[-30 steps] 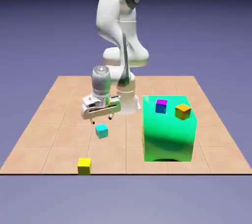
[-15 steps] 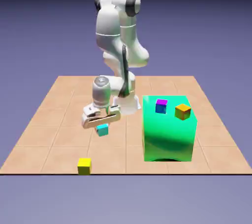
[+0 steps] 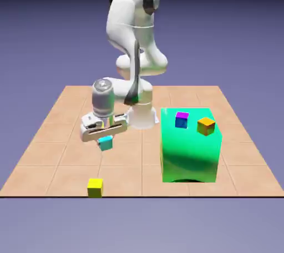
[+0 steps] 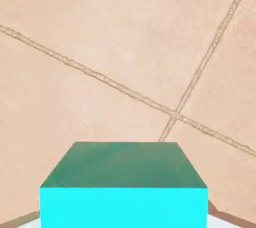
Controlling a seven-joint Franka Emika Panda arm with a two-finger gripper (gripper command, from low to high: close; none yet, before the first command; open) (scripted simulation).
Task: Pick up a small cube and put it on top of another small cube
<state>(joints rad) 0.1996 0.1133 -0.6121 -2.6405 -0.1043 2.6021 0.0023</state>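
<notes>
Taking the green block as reference and working from the camera side back: 1 yellow cube (image 3: 95,188) is resting at the table's (image 3: 150,163) near edge, well apart from the green block (image 3: 190,152), toward the exterior view's left. Farther back, also on the exterior view's left of the green block, the hand (image 3: 105,138) is pointing down, closing on 1 cyan cube (image 3: 105,143) and gripping it between its 2 fingers. The hand view is showing the cyan cube large at the bottom edge, with tile joints crossing beyond it. 2 cubes are sitting on top of the green block: 1 orange (image 3: 206,126) and 1 blue with a magenta top (image 3: 182,120).
</notes>
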